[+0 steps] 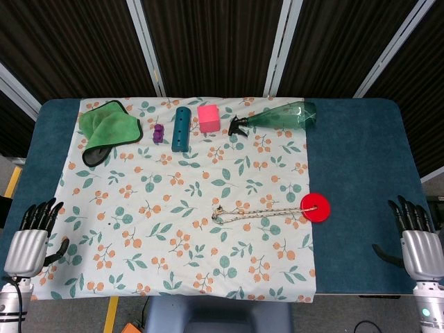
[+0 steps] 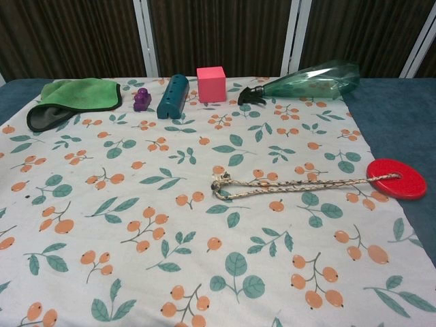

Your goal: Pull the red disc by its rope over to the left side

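The red disc (image 1: 316,207) (image 2: 396,178) lies flat at the right edge of the patterned cloth (image 1: 173,236). Its braided rope (image 1: 257,211) (image 2: 293,184) runs left from the disc across the cloth and ends in a knotted loop (image 1: 218,213) (image 2: 219,182) near the middle. My left hand (image 1: 31,232) hangs at the table's front left corner, fingers apart and holding nothing. At the front right edge my right hand (image 1: 416,236) is likewise open and empty. Both hands are far from the rope. Neither hand shows in the chest view.
Along the cloth's far edge lie a green rag (image 1: 107,128) (image 2: 71,99), a small purple block (image 1: 159,134) (image 2: 142,100), a teal bar (image 1: 182,129) (image 2: 172,95), a pink cube (image 1: 209,118) (image 2: 211,84) and a green spray bottle (image 1: 277,118) (image 2: 306,82) on its side. The blue table (image 1: 361,173) shows right of the cloth.
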{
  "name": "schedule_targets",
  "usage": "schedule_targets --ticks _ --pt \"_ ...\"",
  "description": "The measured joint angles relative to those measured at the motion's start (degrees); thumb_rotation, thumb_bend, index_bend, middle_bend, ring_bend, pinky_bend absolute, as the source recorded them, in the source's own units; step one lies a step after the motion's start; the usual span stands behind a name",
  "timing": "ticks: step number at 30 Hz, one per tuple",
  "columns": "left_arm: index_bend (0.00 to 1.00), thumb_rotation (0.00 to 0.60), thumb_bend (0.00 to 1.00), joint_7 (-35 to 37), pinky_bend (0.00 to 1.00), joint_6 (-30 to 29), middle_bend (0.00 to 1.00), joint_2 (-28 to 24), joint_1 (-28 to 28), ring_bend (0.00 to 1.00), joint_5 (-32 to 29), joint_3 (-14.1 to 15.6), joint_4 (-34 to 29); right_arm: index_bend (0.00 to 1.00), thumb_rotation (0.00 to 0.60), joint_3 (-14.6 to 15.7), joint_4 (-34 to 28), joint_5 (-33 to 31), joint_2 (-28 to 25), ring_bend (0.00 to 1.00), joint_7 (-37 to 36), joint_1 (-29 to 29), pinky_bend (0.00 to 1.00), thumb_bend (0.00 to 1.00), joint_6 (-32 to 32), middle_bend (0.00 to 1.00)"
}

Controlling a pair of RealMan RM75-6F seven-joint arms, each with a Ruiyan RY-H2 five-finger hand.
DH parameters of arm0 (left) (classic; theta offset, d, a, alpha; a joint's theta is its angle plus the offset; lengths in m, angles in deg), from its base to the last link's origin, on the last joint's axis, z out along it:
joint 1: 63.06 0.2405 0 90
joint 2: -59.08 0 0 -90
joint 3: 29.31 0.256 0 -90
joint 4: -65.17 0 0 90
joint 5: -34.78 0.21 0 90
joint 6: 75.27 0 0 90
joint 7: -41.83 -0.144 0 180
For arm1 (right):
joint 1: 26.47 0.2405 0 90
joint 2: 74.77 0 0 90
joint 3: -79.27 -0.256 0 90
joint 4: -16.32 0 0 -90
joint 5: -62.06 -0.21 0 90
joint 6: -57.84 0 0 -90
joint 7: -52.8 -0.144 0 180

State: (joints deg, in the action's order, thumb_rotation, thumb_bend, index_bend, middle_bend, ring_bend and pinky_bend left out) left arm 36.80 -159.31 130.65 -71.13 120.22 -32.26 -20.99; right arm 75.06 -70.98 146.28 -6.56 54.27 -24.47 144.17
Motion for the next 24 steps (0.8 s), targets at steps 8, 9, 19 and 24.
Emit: schedule_targets --ticks 8,9,19,24 --pt "0.0 0.6 0.38 -0.13 0.0 0.08 0.0 0.09 -0.23 0.0 0.82 0.26 -0.83 0.0 0.6 -0.03 -0.53 0.22 -0.47 0.0 -0.01 -0.1 0.0 0.3 0.3 0.0" --pt "0.0 0.6 0.38 -0.11 0.0 0.24 0.0 0.08 -0.39 0.0 1.13 0.35 -1.04 0.0 0.6 -0.05 -0.6 0.2 -0.5 0.0 -0.03 -0.13 0.0 0.3 0.36 0.0" --pt "0.0 0.6 0.38 -0.81 0.0 7.66 0.0 1.96 -7.83 0.0 6.89 0.57 -4.83 0.0 0.6 -1.16 -0.77 -1.03 -0.55 0.0 0.29 0.12 0.0 0.3 0.37 0.0" --pt "0.0 0.6 0.38 -0.03 0.0 15.06 0.0 5.63 -14.04 0.0 8.11 -0.46 -5.82 0.0 0.6 -1.8 -1.22 -1.27 -1.36 0.0 0.28 0.51 0.0 0.3 0.27 0.0"
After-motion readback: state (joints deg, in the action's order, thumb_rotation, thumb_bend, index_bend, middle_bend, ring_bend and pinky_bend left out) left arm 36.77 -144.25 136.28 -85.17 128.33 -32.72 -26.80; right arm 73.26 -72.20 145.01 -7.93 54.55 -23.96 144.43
